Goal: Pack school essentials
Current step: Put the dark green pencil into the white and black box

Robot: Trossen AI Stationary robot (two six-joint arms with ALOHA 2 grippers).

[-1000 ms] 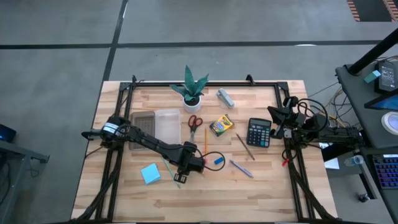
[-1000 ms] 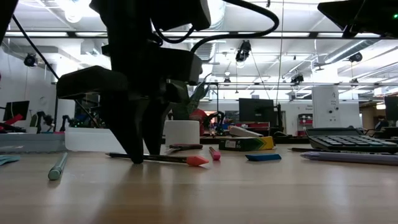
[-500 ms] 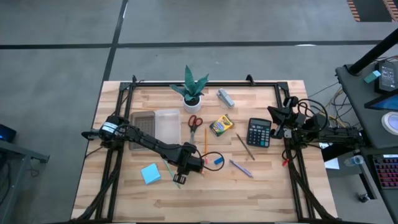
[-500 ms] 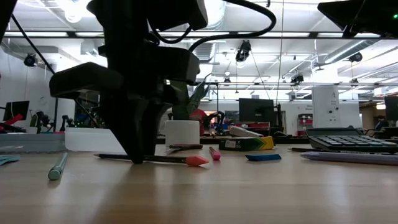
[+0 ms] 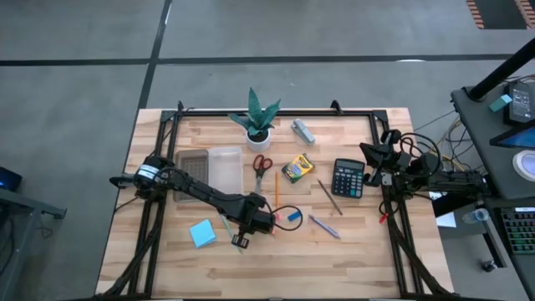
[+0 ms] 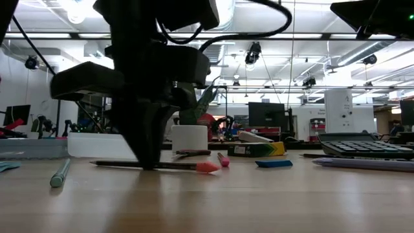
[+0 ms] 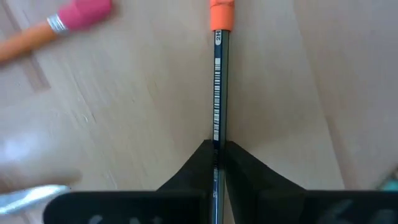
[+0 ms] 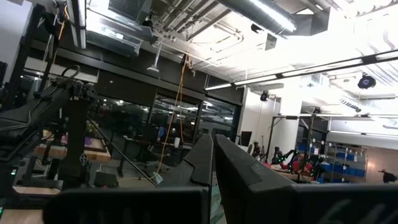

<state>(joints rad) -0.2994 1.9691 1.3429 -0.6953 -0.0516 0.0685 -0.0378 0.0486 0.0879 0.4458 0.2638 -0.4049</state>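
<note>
My left gripper [image 5: 242, 232] stands at the table's near middle, shut on a dark pencil [image 6: 181, 166] with an orange-pink eraser end [image 7: 221, 14]. An orange pencil with a pink eraser [image 7: 74, 15] lies beside it. The blue eraser [image 5: 293, 216], blue notepad [image 5: 201, 233], red-handled scissors [image 5: 262, 163], crayon box [image 5: 297, 168] and a pen [image 5: 324, 226] lie flat on the table. My right gripper [image 8: 214, 163] is shut and empty, raised at the table's right edge. My left gripper pinches the dark pencil's shaft [image 7: 216, 134] between its two fingers, about midway along its length. The fingers [image 6: 147, 145] come from above, pointing down, and lie across the pencil. The pencil lies level on the table top.
A clear container [image 5: 209, 165] stands at the left, beyond the left arm. A potted plant [image 5: 257, 119] and a grey object [image 5: 303, 131] are at the far edge. A calculator [image 5: 348, 177] lies at the right. A green pen [image 6: 59, 173] lies near the notepad.
My left gripper's fingers have closed together onto the dark pencil. The pencil has shifted a little along the table, staying flat on it.
</note>
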